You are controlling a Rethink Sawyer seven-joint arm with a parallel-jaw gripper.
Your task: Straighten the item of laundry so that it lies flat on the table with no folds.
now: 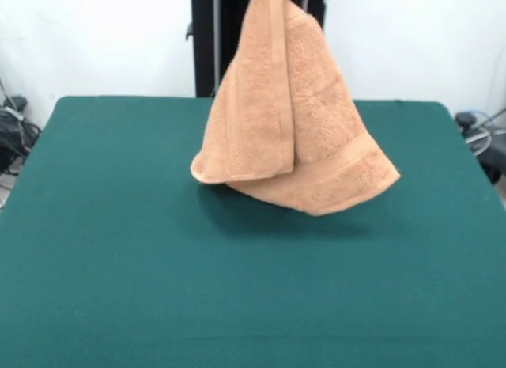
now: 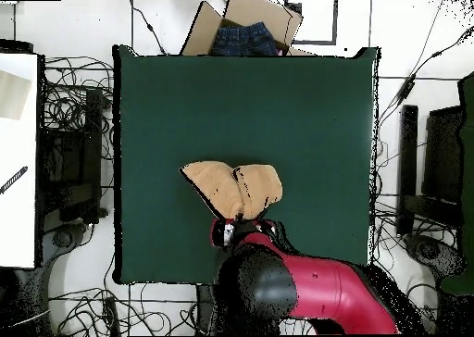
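- Orange-tan terry: the towel [image 1: 294,123] hangs from the top centre of the front view, pinched at a point above the frame's upper edge. It drapes down in a cone with two overlapping folds.
- Left fold ends in a rolled corner at mid-left of the cloth. Right fold shows a woven band and ends in a lower corner at mid-right.
- A shadow sits on the table [image 1: 118,265] just under the cloth. Lowest edge looks barely off the felt or only just touching it; can't tell which.
- Overhead view: towel [image 2: 231,187] is at frame centre, and the red arm [image 2: 315,292] comes in from the bottom edge.
- Gripper: above the frame in front, and at the arm head overhead, where the cloth gathers to a point. The hanging cloth implies a grip, with the jaws closed on it.
- Key relation: cloth slants down and out from the grip point, toward the front camera. My read: the next move must drag the low corners across the felt to lay it out.
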